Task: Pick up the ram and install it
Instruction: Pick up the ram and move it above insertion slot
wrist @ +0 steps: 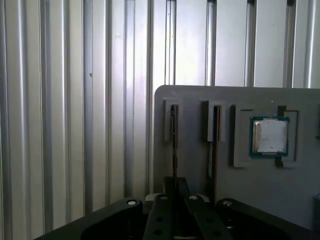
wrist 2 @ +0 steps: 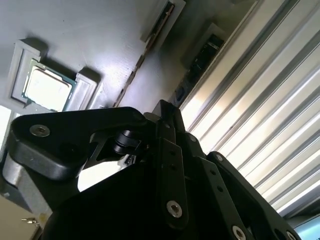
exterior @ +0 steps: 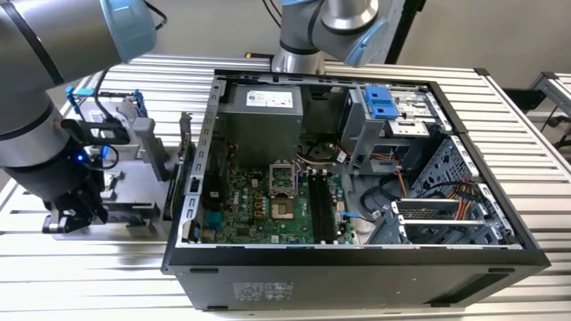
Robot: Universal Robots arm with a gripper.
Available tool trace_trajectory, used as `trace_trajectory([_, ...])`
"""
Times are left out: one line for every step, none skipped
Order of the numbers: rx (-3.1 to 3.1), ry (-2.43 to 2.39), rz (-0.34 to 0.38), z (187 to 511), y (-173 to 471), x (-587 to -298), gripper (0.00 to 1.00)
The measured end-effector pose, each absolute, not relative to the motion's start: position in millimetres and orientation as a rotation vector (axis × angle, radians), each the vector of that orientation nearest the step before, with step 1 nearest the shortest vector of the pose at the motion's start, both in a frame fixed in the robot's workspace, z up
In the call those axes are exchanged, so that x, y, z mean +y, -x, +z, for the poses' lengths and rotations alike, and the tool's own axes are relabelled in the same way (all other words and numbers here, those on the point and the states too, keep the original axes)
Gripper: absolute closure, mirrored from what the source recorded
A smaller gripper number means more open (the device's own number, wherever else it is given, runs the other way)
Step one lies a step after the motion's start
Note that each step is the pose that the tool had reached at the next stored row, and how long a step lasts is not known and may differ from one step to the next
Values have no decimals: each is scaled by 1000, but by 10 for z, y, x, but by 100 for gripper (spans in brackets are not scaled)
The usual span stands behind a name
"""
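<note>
One slatted bench carries an open computer case mid-bench; toward the bench edge on the exterior view's left stands a grey holder; the gripper is clenched on the ram, on edge in the slot nearest the holder's corner; a processor lies beyond.

Metal table (shiny, ribbed); matt tray
</note>
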State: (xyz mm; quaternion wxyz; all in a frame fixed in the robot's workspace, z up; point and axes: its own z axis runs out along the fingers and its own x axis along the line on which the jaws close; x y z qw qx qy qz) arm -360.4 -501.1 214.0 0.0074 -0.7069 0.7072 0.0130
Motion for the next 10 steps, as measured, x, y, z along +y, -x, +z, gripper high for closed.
trace_trajectory([2211, 2210, 41, 2158, 3604, -5011, 100])
trace_trajectory([2211, 2210, 41, 2175, 3604, -5011, 100])
trace_trajectory([2211, 2210, 41, 2192, 3604, -5011, 100])
trace_trajectory([2211, 2210, 41, 2210, 3604, -5011, 100])
trace_trajectory([2211, 2210, 41, 2228, 3604, -5011, 100])
trace_trajectory([2211, 2210, 41, 2245, 3604, -5011, 100])
trace_trajectory([2211, 2210, 41, 2263, 3604, -5011, 100])
trace_trajectory([2211, 2210, 41, 2279, 3604, -5011, 100])
trace_trajectory([2211, 2210, 41, 2294, 3604, -5011, 100])
trace_trajectory([2211, 2210, 41, 2308, 3604, -5011, 100])
